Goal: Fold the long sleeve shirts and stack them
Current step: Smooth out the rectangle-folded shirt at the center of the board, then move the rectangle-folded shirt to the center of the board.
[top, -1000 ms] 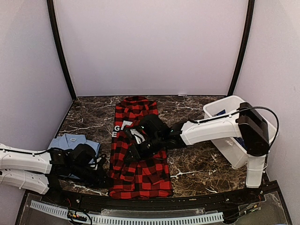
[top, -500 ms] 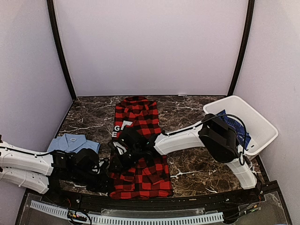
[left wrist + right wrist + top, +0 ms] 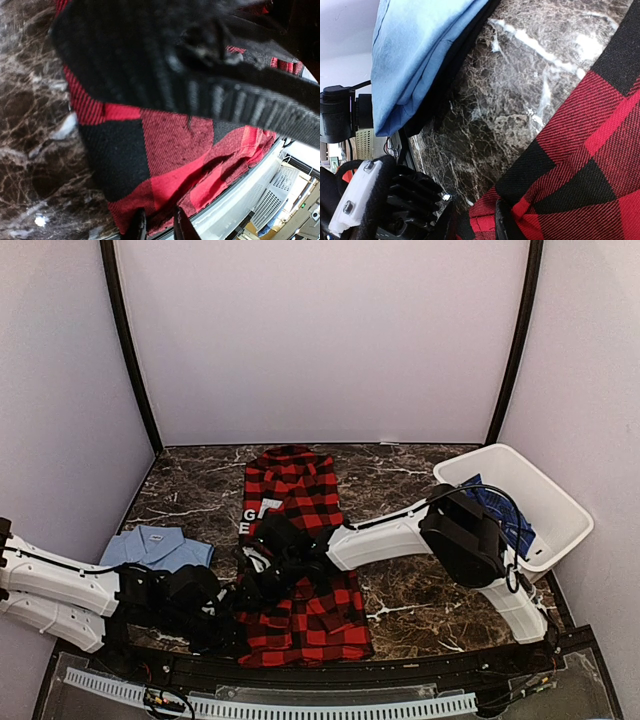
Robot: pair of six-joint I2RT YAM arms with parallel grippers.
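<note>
The red-and-black checked flannel shirt (image 3: 300, 530) lies lengthwise in the middle of the marble table (image 3: 400, 475). My left gripper (image 3: 228, 618) is at its near left corner. In the left wrist view the fingertips (image 3: 138, 227) are part open at the flannel's hem (image 3: 165, 150). My right gripper (image 3: 255, 575) is at the flannel's left edge, part open over a fold of it (image 3: 580, 165). The light blue shirt (image 3: 150, 545) lies folded at the left, also seen in the right wrist view (image 3: 420, 55). The dark blue patterned shirt (image 3: 500, 508) sits in the bin.
A white plastic bin (image 3: 552, 498) stands at the right edge of the table. A black and white rail (image 3: 300, 705) runs along the near edge. My left arm's black wrist (image 3: 380, 200) lies close beside the right gripper. Grey walls enclose three sides.
My right arm has swung left and nearer across the flannel to its left edge. My left gripper has crept right to the near corner. The flannel's near end has shifted slightly.
</note>
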